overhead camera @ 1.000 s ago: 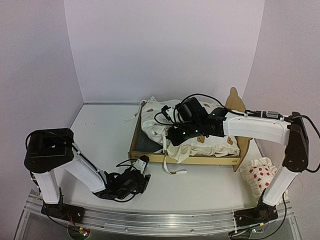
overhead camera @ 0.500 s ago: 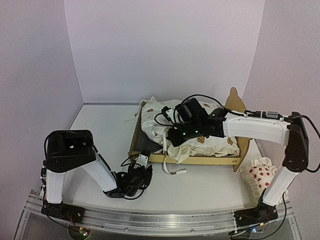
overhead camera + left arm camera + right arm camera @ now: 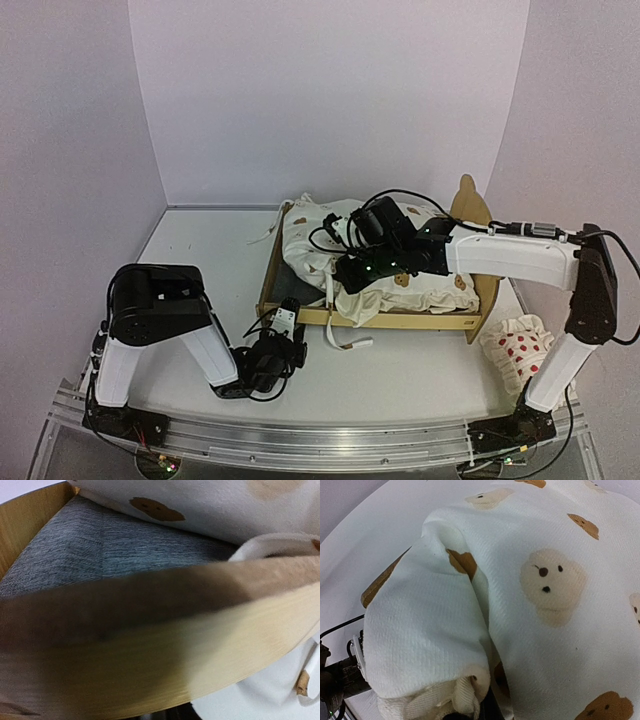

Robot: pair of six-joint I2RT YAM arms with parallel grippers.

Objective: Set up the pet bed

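The pet bed (image 3: 420,321) is a light plywood frame with an eared headboard on its right, standing mid-table. A cream bear-print cushion (image 3: 420,285) lies bunched over it, leaving the dark grey felt base (image 3: 100,550) bare at the left end. My right gripper (image 3: 345,274) hangs over the bed, shut on a fold of the cushion (image 3: 545,605). My left gripper (image 3: 286,322) is at the left end of the bed's front rail (image 3: 150,645). The rail fills the left wrist view and hides the jaws.
A white pillow with red dots (image 3: 515,350) lies at the right by the right arm. A cushion tie (image 3: 348,342) trails onto the table in front of the bed. Walls close off the back and both sides.
My left arm has swung right and its gripper has moved up to the left end of the bed's front rail. The right arm and the cushion have stayed put.
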